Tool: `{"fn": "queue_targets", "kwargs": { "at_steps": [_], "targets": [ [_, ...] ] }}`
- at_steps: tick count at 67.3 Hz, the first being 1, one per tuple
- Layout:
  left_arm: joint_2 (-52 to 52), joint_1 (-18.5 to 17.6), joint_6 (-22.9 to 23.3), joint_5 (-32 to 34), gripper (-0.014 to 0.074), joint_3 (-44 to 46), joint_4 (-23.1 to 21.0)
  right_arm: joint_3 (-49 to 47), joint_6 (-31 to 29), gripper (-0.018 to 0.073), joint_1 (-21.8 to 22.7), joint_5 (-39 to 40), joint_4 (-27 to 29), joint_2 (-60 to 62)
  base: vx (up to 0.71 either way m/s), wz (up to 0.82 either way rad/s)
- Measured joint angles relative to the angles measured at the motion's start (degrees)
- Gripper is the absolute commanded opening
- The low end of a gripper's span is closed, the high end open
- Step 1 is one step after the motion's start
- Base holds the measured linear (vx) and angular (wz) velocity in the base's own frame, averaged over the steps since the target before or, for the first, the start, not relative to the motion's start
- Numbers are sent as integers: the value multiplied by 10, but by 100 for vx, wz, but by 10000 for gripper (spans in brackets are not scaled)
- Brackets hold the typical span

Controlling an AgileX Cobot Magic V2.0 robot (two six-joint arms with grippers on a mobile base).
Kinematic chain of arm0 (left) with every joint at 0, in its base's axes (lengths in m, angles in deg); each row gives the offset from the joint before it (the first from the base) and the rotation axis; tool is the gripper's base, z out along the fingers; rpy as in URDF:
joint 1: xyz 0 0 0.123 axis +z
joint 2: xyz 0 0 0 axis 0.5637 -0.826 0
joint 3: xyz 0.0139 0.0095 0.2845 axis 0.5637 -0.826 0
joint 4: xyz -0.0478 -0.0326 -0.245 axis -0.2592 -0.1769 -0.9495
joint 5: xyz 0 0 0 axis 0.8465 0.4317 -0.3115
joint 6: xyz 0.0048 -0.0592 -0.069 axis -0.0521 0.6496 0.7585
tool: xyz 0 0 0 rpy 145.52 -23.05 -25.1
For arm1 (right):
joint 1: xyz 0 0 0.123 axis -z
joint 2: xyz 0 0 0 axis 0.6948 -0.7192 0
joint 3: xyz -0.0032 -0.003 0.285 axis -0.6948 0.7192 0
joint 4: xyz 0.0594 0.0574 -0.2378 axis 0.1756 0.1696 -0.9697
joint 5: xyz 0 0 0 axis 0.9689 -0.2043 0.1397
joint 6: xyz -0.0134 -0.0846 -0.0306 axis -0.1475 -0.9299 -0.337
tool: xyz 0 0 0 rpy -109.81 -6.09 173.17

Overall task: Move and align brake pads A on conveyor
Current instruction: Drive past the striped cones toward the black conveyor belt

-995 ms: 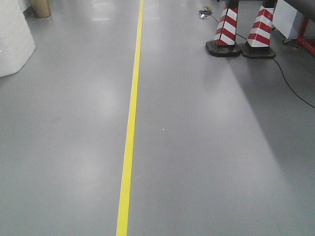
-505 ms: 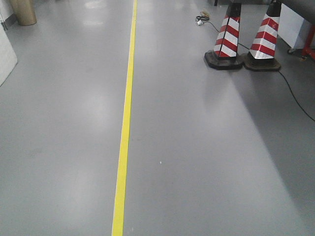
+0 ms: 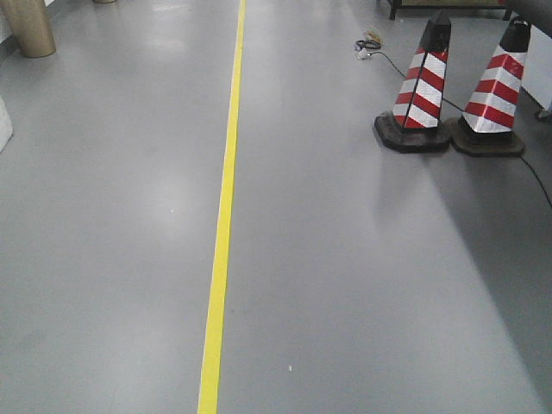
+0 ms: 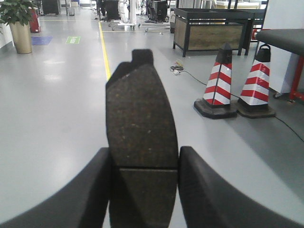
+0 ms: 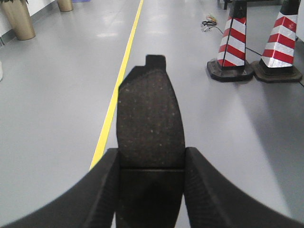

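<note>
My left gripper point(image 4: 144, 164) is shut and empty. In the right wrist view my right gripper point(image 5: 151, 161) is shut and empty too. Both grippers hang above grey floor. The conveyor shows in none of the views. Neither gripper appears in the front view.
A yellow line point(image 3: 222, 224) runs along the smooth grey floor. Two red-and-white cones point(image 3: 421, 90) point(image 3: 493, 95) stand at the right with a black cable point(image 3: 397, 65) behind them. A gold planter point(image 3: 30, 30) is far left. A dark wooden bench point(image 4: 211, 28) stands in the distance.
The front view has shifted: the cones now sit lower and further right, the white object at the left has almost left the frame, and the planter has come further in.
</note>
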Motion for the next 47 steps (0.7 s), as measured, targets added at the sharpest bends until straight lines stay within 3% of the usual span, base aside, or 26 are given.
{"fn": "queue_targets", "kwargs": {
  "at_steps": [47],
  "targets": [
    [0,0,0,0,-6,0,0,0,0,-7,0,0,0,0,70,-5]
  ]
}}
